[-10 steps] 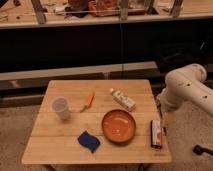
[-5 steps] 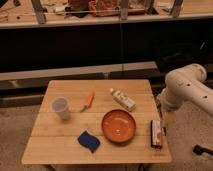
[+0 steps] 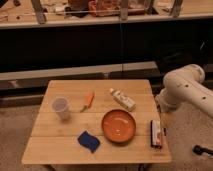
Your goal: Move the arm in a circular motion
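The arm [image 3: 184,90] is large, glossy and white, with thick rounded segments. It stands at the right of the camera view, just beyond the right edge of the wooden table [image 3: 135,151]. It bends down towards the table's edge. The gripper [image 3: 164,119] hangs below the arm's lower end, next to the table's right edge and above a long packet [image 3: 156,133]. It holds nothing that I can see.
On the table are a clear cup [image 3: 61,107], an orange stick-shaped item [image 3: 89,100], a white bottle lying down [image 3: 123,99], an orange bowl [image 3: 119,125] and a blue sponge [image 3: 88,141]. A dark shelf unit [image 3: 100,45] stands behind. A black caster [image 3: 202,149] is on the floor at right.
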Controlling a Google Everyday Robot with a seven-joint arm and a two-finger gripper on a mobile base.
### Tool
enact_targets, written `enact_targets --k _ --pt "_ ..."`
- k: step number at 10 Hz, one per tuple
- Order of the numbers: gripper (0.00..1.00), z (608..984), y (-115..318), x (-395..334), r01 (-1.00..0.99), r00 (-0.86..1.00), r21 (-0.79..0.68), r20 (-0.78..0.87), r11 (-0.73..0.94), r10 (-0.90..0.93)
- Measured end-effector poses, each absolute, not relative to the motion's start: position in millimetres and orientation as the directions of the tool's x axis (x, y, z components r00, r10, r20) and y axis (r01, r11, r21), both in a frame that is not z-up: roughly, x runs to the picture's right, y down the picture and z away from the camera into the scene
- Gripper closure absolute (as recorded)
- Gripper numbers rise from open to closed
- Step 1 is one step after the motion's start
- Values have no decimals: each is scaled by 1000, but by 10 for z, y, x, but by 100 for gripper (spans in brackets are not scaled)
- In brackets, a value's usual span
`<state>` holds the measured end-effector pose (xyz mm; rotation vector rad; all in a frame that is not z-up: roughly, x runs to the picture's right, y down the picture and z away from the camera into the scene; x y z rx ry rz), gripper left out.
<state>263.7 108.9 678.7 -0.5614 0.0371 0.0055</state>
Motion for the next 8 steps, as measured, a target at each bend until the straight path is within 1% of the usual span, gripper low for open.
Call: enact_targets --k 8 --pt "20 6609 1183 1711 127 991 -506 29 853 -131"
